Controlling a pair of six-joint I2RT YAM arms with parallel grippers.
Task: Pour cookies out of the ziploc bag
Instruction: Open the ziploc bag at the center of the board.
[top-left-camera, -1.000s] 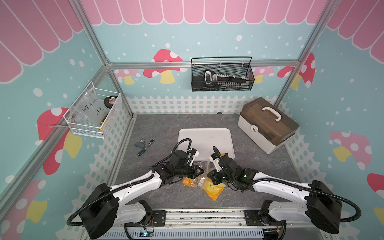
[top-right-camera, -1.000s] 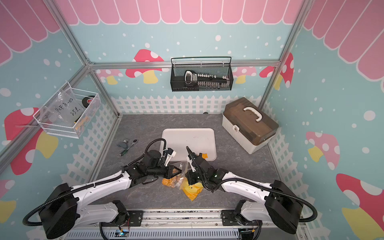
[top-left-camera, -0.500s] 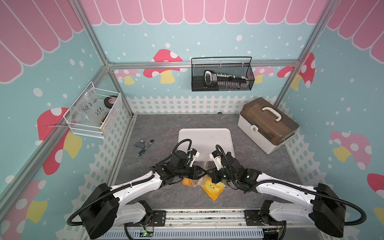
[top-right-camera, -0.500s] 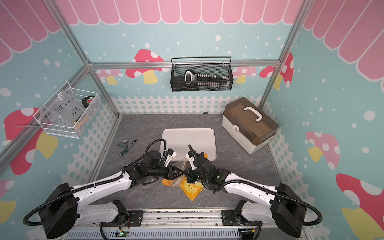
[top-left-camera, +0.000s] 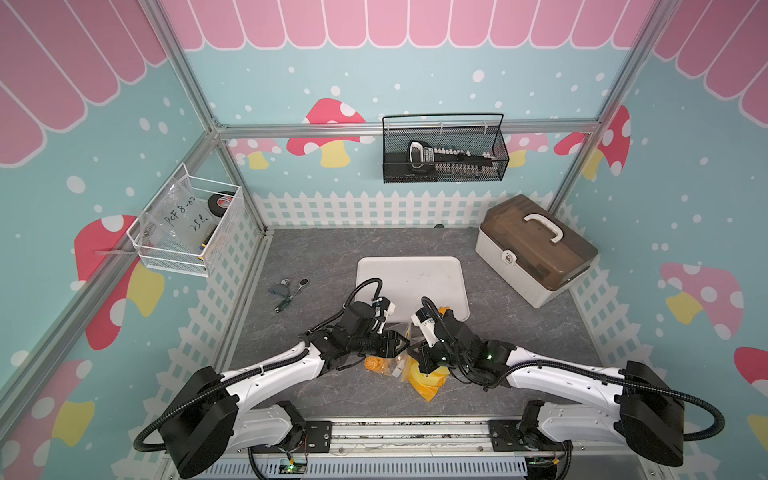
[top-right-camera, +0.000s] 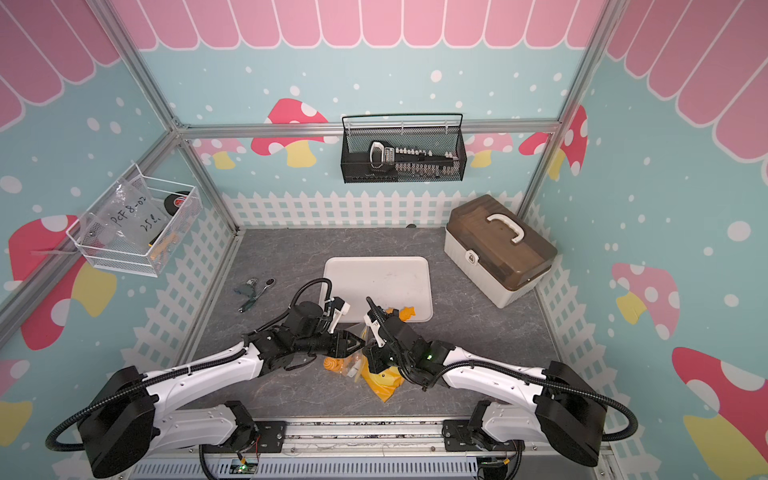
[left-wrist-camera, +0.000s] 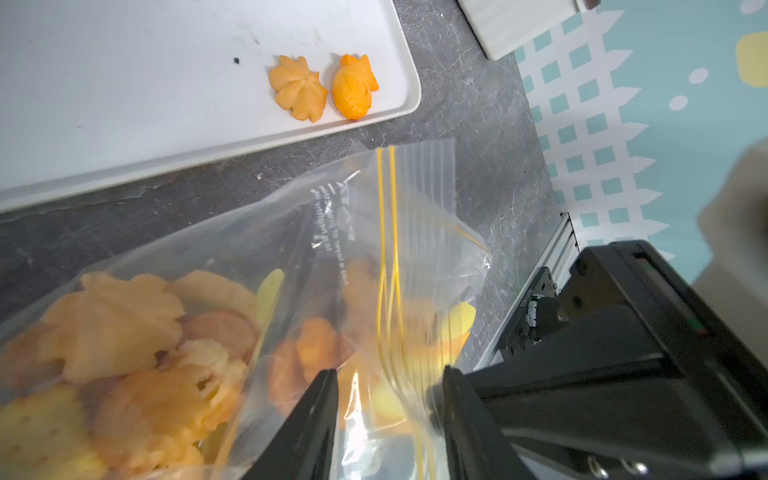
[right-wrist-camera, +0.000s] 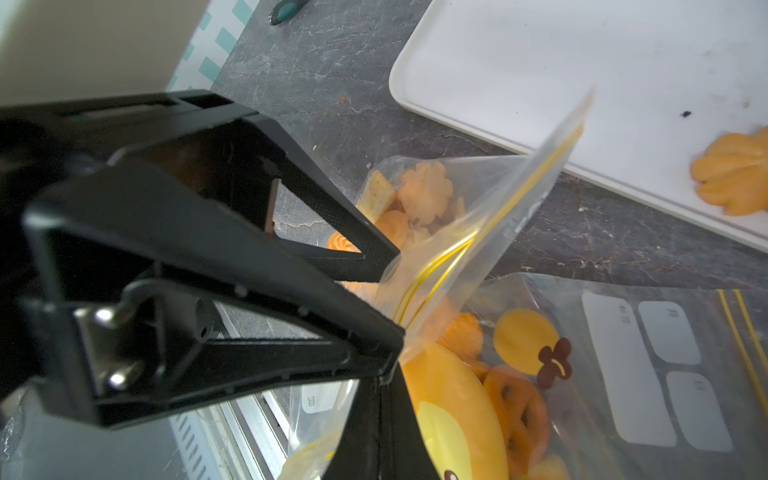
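My right gripper (right-wrist-camera: 387, 376) pinches one lip of the ziploc bag (left-wrist-camera: 332, 232). The left gripper (left-wrist-camera: 386, 376) straddles the zip edge, jaws apart - I reckon to spread the mouth. Most cookies (left-wrist-camera: 124, 332) sit inside, at the tray's (left-wrist-camera: 124, 104) 6 o'clock - two already on it.

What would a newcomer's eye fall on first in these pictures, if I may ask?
Most likely the clear ziploc bag stuffed with golden-orange cookies at the front centre of the grey table, where both arms meet: the right gripper pinches its zip edge while the left gripper stands open around it. Next, two loose cookies lying at a corner of the white tray just behind.
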